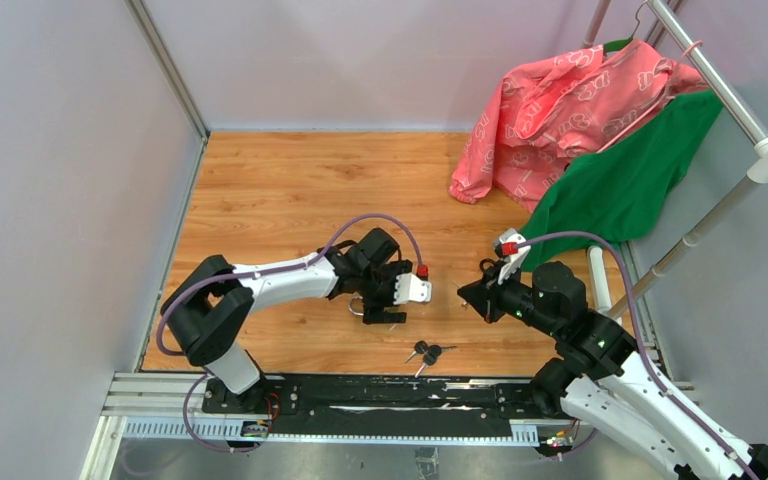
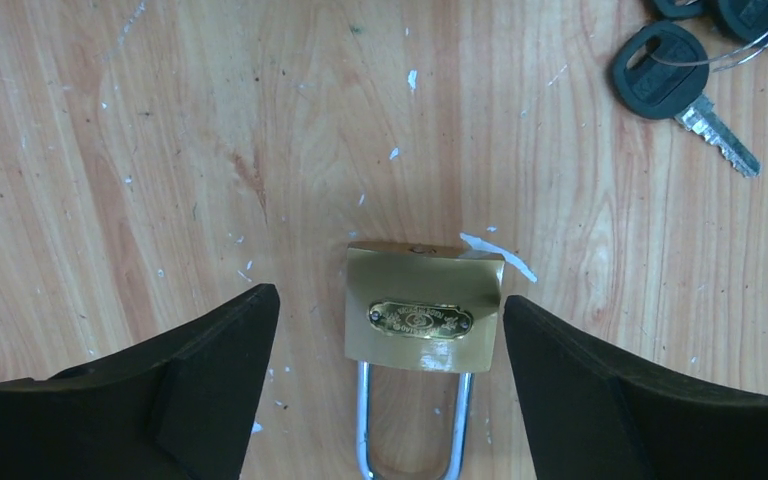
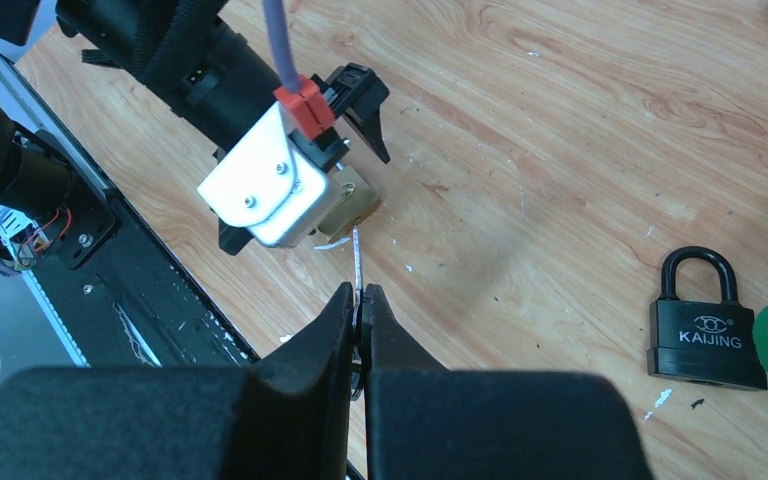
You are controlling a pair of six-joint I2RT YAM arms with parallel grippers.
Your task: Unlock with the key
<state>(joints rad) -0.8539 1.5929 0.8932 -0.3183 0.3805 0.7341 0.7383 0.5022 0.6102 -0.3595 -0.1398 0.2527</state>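
— Between the wide-open jaws of the left gripper (image 2: 389, 296), flat on the table (image 2: 110, 150), lies the brass padlock (image 2: 422, 320).
— Likely heavy, rigid, slick; clamp its body. The right gripper (image 3: 360, 296) pinches, seemingly, a key (image 3: 357, 252).

Padlock (image 2: 422, 305) on table (image 1: 260, 190) between fingers (image 2: 210, 370) of left tool (image 2: 390, 297), keys (image 1: 428, 351) to its near right

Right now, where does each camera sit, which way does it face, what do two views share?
Top external: above and behind the bases, looking down at the table; left arm and right arm show.
Left wrist: faces straight down on the brass padlock; open left gripper frames it.
Right wrist: looks along the shut right gripper, holding a key, toward the left gripper.
Shared: both wrist views show the brass padlock.
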